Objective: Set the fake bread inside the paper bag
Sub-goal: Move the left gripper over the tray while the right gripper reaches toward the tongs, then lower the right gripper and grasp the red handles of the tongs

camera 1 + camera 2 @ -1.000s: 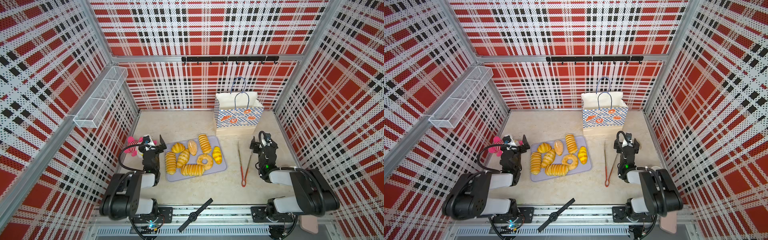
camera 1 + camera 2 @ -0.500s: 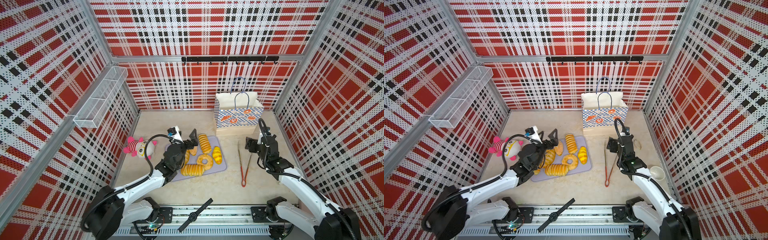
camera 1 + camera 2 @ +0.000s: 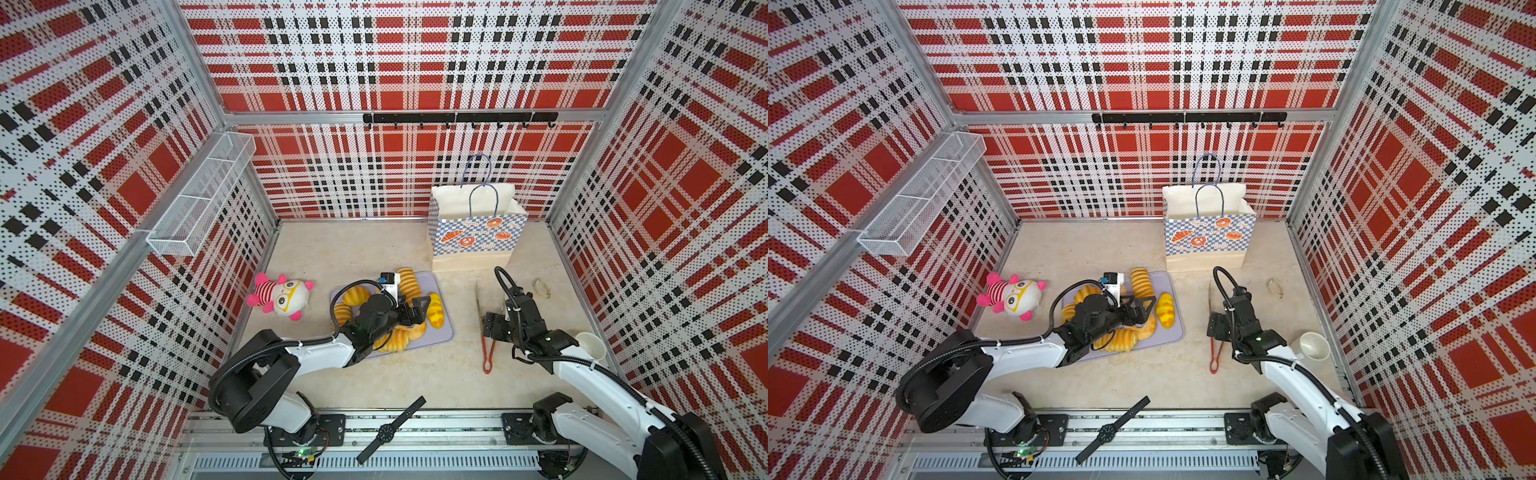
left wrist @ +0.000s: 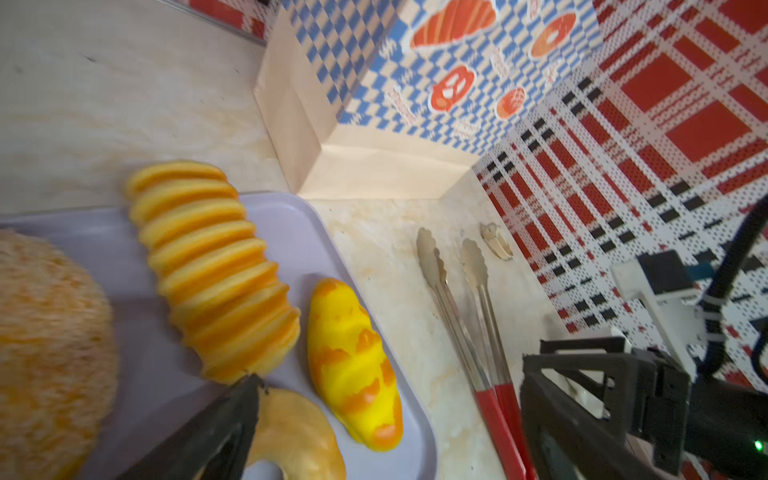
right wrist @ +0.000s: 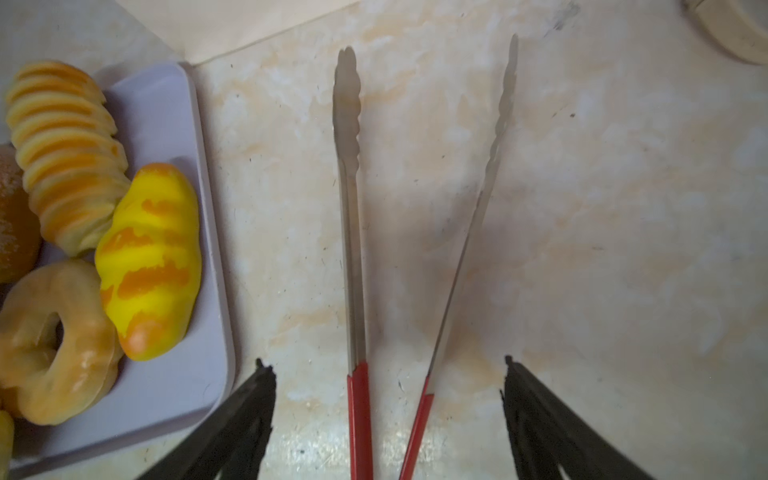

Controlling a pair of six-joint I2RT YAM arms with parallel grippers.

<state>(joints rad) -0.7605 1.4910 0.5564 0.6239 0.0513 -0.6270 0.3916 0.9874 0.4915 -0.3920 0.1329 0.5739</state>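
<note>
On the tray (image 3: 445, 329), glossy golden fake bread (image 3: 435, 309) lay under the wide-open, empty left gripper (image 3: 413, 311); the right wrist view showed the right gripper (image 5: 386, 365) open astride tongs (image 5: 351, 249).

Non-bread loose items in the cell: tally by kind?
paper bag: 1
tray: 1
plush doll: 1
tongs: 1
cup: 1
small cream loop: 1
wristwatch: 1
Total: 7

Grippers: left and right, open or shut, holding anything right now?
Left gripper: open, empty, over the fake bread.
Right gripper: open, empty, jaws either side of the tongs, not touching them.
</note>
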